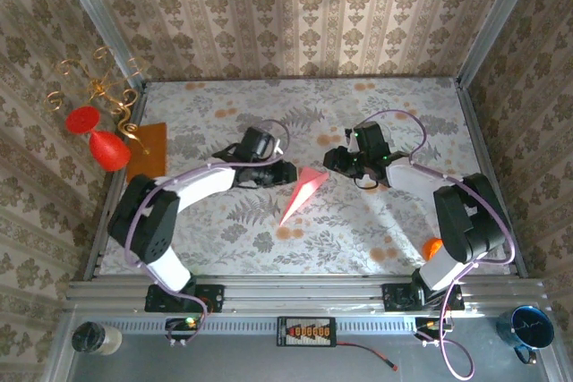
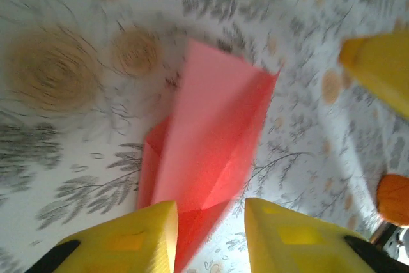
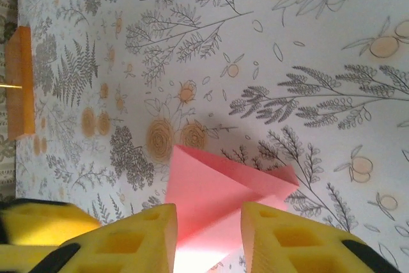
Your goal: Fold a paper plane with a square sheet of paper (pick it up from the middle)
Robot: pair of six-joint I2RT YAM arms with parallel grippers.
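The square sheet of paper lies folded as a pink paper plane (image 1: 303, 191) in the middle of the table, its sharp point toward the near edge. My left gripper (image 1: 287, 174) sits just left of its wide end and my right gripper (image 1: 330, 160) just right of it. In the left wrist view the plane (image 2: 211, 139) reaches down into the gap between the yellow fingers of the left gripper (image 2: 211, 212), which stand apart. In the right wrist view the plane (image 3: 217, 190) likewise lies between the separated fingers of the right gripper (image 3: 209, 215). Neither pair of fingers presses the paper.
An orange rectangular sheet (image 1: 148, 151) lies at the table's left edge, beside a red goblet (image 1: 106, 148) and a gold wire stand (image 1: 103, 82). A small orange ball (image 1: 432, 246) sits by the right arm's base. A blue mug (image 1: 528, 328) stands off the table, front right.
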